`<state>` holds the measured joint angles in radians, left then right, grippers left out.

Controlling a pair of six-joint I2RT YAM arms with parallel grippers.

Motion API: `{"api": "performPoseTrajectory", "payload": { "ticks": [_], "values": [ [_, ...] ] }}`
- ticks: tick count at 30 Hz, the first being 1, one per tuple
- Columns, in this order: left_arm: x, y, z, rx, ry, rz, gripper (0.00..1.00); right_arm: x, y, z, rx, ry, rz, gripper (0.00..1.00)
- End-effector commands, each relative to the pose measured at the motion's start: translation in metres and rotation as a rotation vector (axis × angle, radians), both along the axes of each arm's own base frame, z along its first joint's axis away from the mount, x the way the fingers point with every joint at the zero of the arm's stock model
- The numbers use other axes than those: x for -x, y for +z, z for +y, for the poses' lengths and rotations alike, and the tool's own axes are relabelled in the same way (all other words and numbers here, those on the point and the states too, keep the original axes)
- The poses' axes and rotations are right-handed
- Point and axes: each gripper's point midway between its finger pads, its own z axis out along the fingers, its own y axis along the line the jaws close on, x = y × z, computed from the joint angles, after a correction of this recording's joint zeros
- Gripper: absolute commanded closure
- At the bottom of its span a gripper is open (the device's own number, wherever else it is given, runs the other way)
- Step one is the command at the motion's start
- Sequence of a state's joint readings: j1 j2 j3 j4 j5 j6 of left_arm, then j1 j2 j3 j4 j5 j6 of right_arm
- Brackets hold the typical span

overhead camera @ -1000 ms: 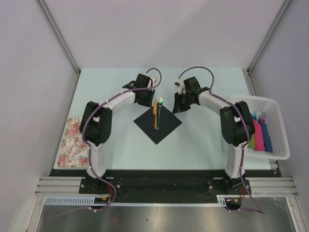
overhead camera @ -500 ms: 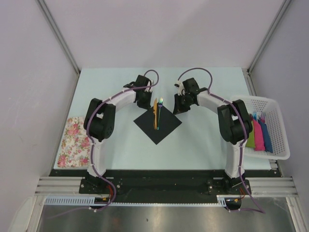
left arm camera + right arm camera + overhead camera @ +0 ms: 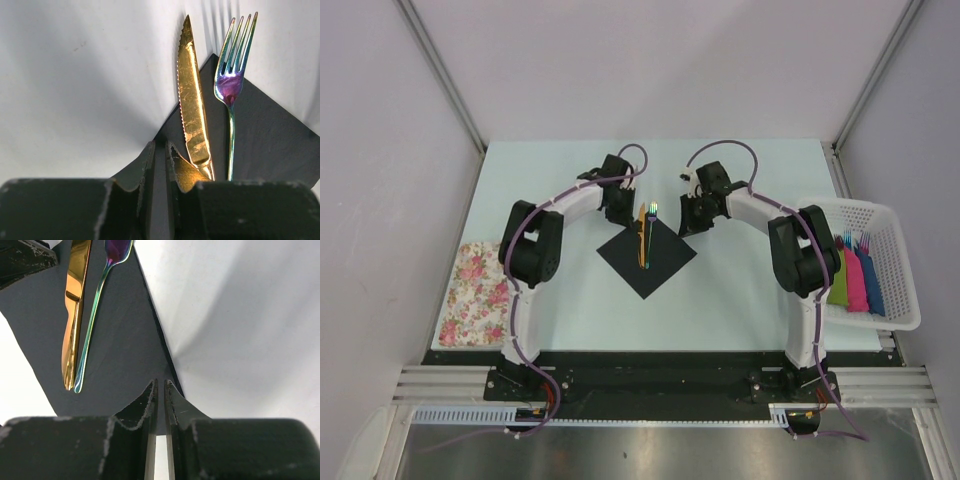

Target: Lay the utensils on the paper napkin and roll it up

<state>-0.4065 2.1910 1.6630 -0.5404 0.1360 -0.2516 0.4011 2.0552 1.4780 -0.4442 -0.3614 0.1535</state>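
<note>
Pale green tabletop [image 3: 750, 300] spreads out ahead of you between plain grey walls, with one black paper napkin [image 3: 660, 268] lying on it as a diamond, one corner pointing away from you. You have two utensils [image 3: 645, 240] on that napkin: one gold knife [image 3: 192, 105] with a serrated edge and one fork [image 3: 230, 90] with a rainbow sheen. They lie side by side along the napkin's far half, the knife to the left. Their handles end near the napkin's middle. The knife tip and the fork's four tines reach past the napkin's far corner onto the table.

Your left gripper [image 3: 160, 146] sits low at the napkin's far-left edge, just beside the knife. Its jaws are drawn almost together, leaving only a thin slit. Your right gripper [image 3: 160, 384] sits the same way at the napkin's far-right edge, its jaws equally close. At both, the tips meet the black paper, but you cannot tell whether it is pinched between them.

Well to the right of the napkin stands one white perforated basket [image 3: 895, 300] holding three bundles: one green [image 3: 838, 290], one pink [image 3: 855, 280], one blue [image 3: 873, 285]. Well to the napkin's left lies one floral cloth [image 3: 472, 295].
</note>
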Motion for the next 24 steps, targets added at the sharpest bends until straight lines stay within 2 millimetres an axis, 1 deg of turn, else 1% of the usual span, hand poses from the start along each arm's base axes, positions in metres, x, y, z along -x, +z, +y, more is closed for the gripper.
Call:
{"api": "performPoseTrajectory", "payload": {
  "ticks": [1, 4, 6, 9, 14, 21, 24],
  "values": [
    [-0.01, 0.001, -0.003, 0.021, 0.017, 0.001, 0.81, -0.011, 0.007, 0.005, 0.012, 0.016, -0.049, 0.86],
    [-0.008, -0.003, -0.002, 0.012, 0.018, 0.014, 0.8, -0.01, 0.005, 0.004, 0.024, 0.018, -0.049, 0.87],
    [-0.007, -0.004, 0.0, 0.004, 0.018, 0.015, 0.76, -0.011, 0.004, 0.002, 0.031, 0.012, -0.049, 0.87],
    [-0.009, -0.004, 0.003, -0.017, 0.027, 0.009, 0.74, -0.011, 0.001, 0.0, 0.038, 0.01, -0.045, 0.86],
    [-0.009, -0.004, 0.009, -0.044, 0.04, 0.0, 0.74, -0.011, 0.002, -0.001, 0.038, 0.005, -0.044, 0.87],
    [-0.008, -0.007, 0.008, -0.061, 0.031, -0.002, 0.73, -0.012, 0.0, -0.001, 0.038, 0.004, -0.041, 0.86],
    [-0.008, -0.007, 0.008, -0.074, 0.032, -0.006, 0.71, -0.01, 0.0, 0.0, 0.04, 0.01, -0.041, 0.86]
  ]
}}
